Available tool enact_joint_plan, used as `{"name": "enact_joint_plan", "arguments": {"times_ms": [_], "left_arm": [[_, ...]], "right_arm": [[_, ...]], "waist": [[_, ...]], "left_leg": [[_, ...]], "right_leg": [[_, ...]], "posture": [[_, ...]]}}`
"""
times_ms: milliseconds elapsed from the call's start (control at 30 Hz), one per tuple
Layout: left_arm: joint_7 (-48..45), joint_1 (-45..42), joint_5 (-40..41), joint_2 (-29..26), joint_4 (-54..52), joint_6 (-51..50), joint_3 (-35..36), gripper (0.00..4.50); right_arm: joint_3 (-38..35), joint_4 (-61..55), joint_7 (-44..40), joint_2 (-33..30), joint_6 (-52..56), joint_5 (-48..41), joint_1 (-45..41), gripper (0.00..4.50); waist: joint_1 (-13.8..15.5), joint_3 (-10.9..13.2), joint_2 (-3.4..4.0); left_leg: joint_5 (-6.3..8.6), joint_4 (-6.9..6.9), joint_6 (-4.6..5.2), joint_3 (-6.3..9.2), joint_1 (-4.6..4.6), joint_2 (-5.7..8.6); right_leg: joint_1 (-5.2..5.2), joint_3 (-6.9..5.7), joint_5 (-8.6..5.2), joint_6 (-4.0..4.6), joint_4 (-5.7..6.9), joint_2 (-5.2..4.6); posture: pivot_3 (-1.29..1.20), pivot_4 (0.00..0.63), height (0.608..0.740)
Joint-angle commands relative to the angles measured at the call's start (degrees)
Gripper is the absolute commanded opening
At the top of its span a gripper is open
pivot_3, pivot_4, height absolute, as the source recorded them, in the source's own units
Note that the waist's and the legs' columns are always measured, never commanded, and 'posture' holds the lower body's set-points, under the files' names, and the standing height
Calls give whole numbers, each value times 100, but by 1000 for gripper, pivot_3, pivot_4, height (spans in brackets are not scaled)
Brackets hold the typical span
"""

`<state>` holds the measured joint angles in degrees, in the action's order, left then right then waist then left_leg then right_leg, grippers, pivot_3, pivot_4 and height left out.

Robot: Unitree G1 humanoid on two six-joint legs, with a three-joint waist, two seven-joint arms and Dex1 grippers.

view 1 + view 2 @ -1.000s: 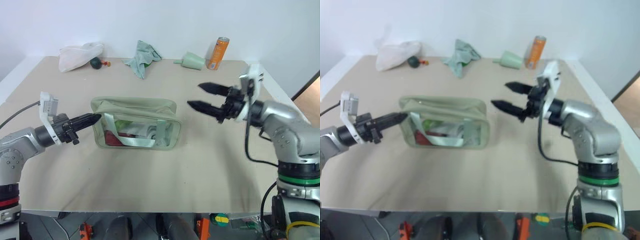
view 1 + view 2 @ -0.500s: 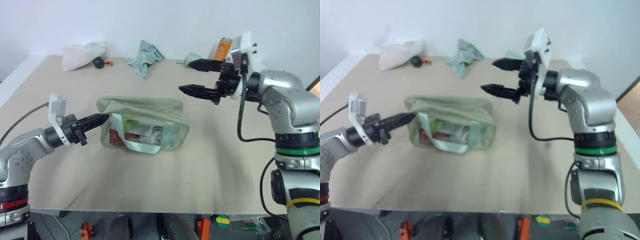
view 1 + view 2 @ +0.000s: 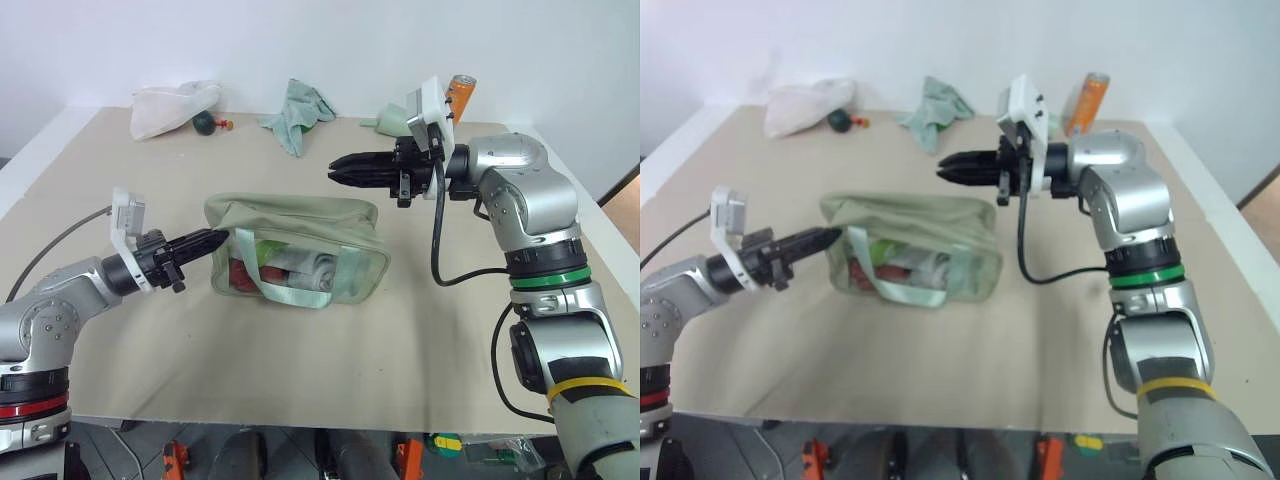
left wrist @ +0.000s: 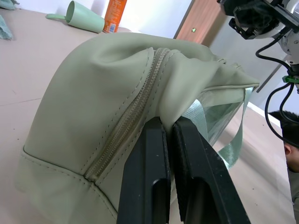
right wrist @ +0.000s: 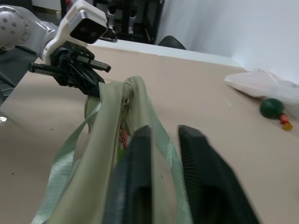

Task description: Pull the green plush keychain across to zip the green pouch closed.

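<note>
Head views: the boxy pale sage-green fabric pouch with clear plastic sides (image 3: 296, 247) lies on the beige table (image 3: 330, 370). The left gripper (image 3: 218, 238), fingers pressed together, pinches the fabric at the pouch's near end. The right gripper (image 3: 338, 170) hangs above the pouch's far end, apart from it, pointing toward the left arm with its fingers drawn together. Beyond it lie a teal-green cloth rag (image 3: 298, 113), a pale green cone-shaped cup (image 3: 388, 124), an orange can (image 3: 459, 90) and a white bag (image 3: 172, 103)

Left wrist view: the two black fingers (image 4: 152, 172) clamp a fold of pouch cloth just beside the closed zipper seam (image 4: 131, 122)

Right wrist view: its fingers (image 5: 135, 182) show a narrow gap, nothing between them; the pouch runs ahead to the left gripper, a small zipper pull (image 5: 124, 101) near that end. The plush keychain cannot be made out
</note>
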<state>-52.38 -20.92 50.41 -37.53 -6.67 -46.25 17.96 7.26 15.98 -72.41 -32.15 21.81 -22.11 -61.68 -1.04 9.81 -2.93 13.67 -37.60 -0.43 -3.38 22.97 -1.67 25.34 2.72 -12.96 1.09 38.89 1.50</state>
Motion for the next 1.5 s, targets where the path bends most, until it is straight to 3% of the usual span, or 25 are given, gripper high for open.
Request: {"name": "enact_joint_plan", "arguments": {"times_ms": [33,367,700,733,1033,1233,1500], "left_arm": [[9,46,73,9,-201,-49,-84,0],[86,47,82,40,-209,-23,-93,0],[260,256,168,96,-387,-14,26,0],[281,273,181,97,-401,-11,37,0],[368,353,244,90,-481,4,63,0],[388,347,250,87,-474,25,53,0],[434,320,248,156,-473,69,-31,0]], "right_arm": [[189,79,-271,42,-195,220,-298,59],[1060,886,-967,306,-1338,1247,-573,59],[1274,1635,-1309,680,-1864,1697,-958,59],[1275,1696,-1315,729,-1892,1734,-993,613],[1312,2079,-1266,1211,-2179,2007,-1153,3623],[1418,2163,-1313,1432,-2375,2182,-1172,3623],[1630,2690,-786,1880,-2982,2656,-1475,3623]], "waist": [[-4,0,0],[-6,1,1],[-17,1,2],[-19,1,2],[-20,1,2],[-19,1,3],[-22,2,4]], "left_leg": [[0,0,0,2,0,0],[-4,-5,2,26,4,0],[-6,-6,-2,32,4,0],[-7,-6,-3,32,3,-1],[-10,-6,-4,34,2,-1],[-10,-6,-4,34,3,-1],[-11,-6,-7,37,3,-2]], "right_leg": [[0,-2,0,0,0,0],[-2,-23,0,1,3,2],[-3,-28,3,6,6,2],[-3,-29,3,7,7,2],[-3,-31,8,16,9,1],[-3,-32,10,20,9,1],[-2,-37,11,23,11,1]], "posture": [[0,150,740],[0,150,740],[0,150,740],[0,150,740],[0,150,740],[0,150,740],[0,150,740]]}}
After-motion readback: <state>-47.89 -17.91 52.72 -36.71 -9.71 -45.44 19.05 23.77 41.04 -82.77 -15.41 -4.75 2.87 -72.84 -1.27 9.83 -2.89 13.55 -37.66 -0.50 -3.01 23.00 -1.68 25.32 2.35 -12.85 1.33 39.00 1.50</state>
